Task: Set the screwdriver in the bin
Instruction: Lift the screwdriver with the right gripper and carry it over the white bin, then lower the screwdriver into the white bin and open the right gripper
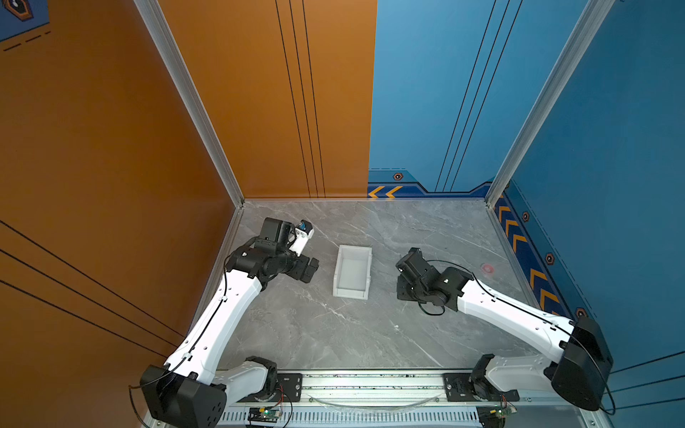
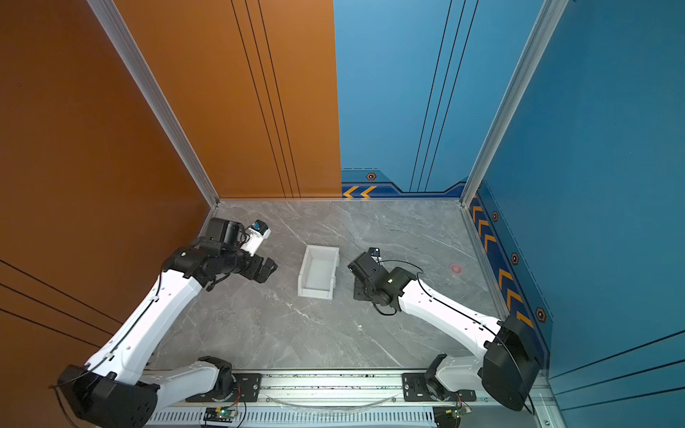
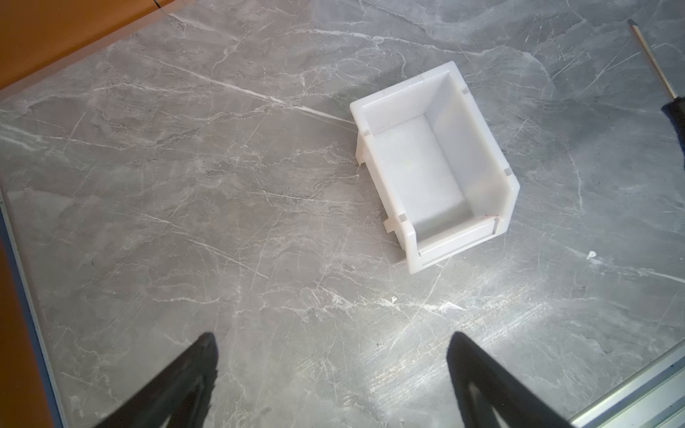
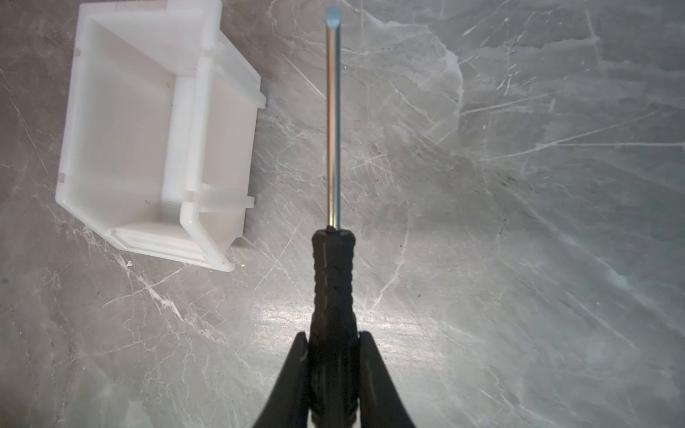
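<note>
The screwdriver has a ribbed black handle and a thin metal shaft. My right gripper is shut on its handle, and the shaft points straight out past the fingertips over the table. The white bin stands empty just beside the shaft, apart from it. In both top views the bin sits mid-table between the arms, and the right wrist hides the screwdriver. My left gripper hovers open and empty to the left of the bin. The left wrist view shows the screwdriver's shaft beyond the bin.
The grey marble table is boxed in by an orange wall on the left and a half-orange, half-blue wall at the back and a blue wall on the right. A metal rail runs along the front edge. A faint red mark lies at the right.
</note>
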`<state>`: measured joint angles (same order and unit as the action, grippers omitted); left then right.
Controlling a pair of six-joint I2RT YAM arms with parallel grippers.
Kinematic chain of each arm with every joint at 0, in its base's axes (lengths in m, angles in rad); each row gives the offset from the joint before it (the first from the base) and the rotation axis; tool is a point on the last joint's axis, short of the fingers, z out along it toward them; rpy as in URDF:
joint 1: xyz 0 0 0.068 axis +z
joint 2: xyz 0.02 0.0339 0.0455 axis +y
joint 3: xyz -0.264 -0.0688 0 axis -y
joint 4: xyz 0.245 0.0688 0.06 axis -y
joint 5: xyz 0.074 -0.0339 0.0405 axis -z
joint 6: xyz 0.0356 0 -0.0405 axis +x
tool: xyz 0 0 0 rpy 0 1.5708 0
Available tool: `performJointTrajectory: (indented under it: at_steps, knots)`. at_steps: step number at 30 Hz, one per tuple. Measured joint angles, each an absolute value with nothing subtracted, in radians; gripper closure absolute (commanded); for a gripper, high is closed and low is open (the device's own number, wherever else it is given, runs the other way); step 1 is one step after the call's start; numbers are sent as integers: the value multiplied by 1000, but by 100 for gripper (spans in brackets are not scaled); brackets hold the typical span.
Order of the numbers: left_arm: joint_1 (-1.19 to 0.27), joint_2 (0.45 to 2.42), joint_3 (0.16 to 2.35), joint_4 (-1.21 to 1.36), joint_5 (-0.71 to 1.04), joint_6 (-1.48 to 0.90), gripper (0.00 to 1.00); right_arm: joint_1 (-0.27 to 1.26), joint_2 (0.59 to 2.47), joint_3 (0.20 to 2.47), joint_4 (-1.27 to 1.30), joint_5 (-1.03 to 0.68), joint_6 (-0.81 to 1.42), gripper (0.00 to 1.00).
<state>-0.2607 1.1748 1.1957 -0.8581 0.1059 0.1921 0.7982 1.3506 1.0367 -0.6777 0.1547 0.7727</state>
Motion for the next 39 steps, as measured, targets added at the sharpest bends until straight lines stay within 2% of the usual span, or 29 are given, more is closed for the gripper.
performJointTrajectory:
  at_steps: [19, 39]
  knots:
    - [-215, 1132, 1185, -858, 117, 193, 2, 908, 1737, 1486, -699, 94, 659, 83]
    - [-153, 1067, 1210, -858, 186, 157, 2, 917, 1945, 1599, -724, 56, 642, 83]
